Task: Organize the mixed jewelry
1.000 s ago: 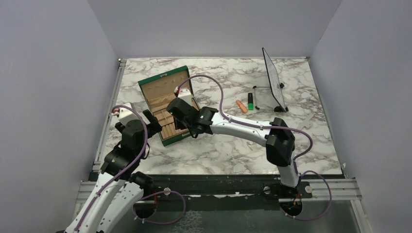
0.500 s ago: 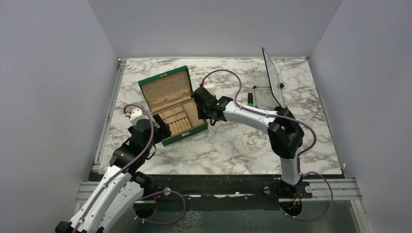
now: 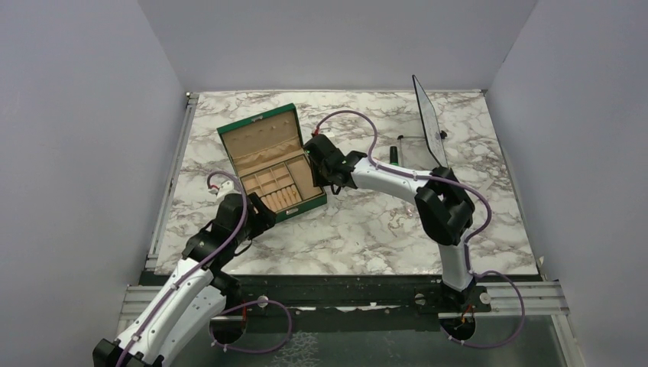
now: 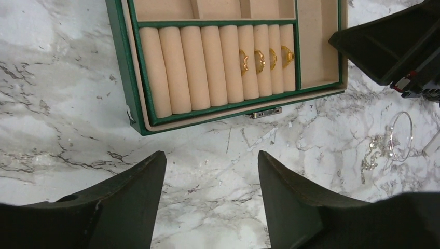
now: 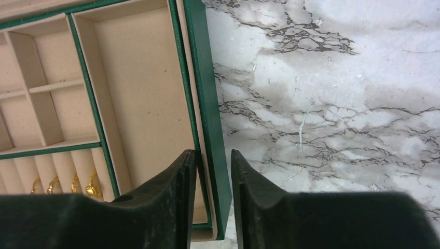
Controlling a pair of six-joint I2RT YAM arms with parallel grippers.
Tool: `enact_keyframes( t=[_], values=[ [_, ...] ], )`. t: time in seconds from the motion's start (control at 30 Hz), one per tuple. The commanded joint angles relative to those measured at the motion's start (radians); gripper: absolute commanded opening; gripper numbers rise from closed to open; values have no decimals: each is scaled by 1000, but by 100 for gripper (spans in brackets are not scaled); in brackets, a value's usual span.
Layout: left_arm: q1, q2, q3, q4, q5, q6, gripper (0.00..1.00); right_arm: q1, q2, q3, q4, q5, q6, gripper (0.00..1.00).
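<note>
The green box stands open, its beige tray facing up. Several gold rings sit in the ring rolls at the tray's right end, and the same rings show in the right wrist view. A thin silvery chain lies loose on the marble to the right of the box. My left gripper is open over bare marble just in front of the box's clasp, holding nothing. My right gripper straddles the box's right wall, one finger inside the tray and one outside, closing on it.
A dark tilted panel on a stand rises at the back right, with a green-and-black marker beside it, partly behind the right arm. The table's raised left rail runs close to the left arm.
The right gripper left the middle of the tray and settled on the box's right wall. The box stayed in place. The left gripper drew back toward the near edge and narrowed a little.
</note>
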Motion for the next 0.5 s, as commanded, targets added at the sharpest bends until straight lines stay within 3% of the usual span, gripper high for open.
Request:
enact_keyframes(
  t=[0.0, 0.23, 0.47],
  values=[
    [5, 19, -28, 51, 68, -24, 64, -26, 2, -48, 30, -2, 31, 30],
    [6, 74, -42, 121, 137, 4, 61, -35, -64, -162, -17, 56, 163, 20],
    [5, 113, -45, 236, 277, 48, 61, -36, -190, -330, -41, 40, 272, 18]
  ],
)
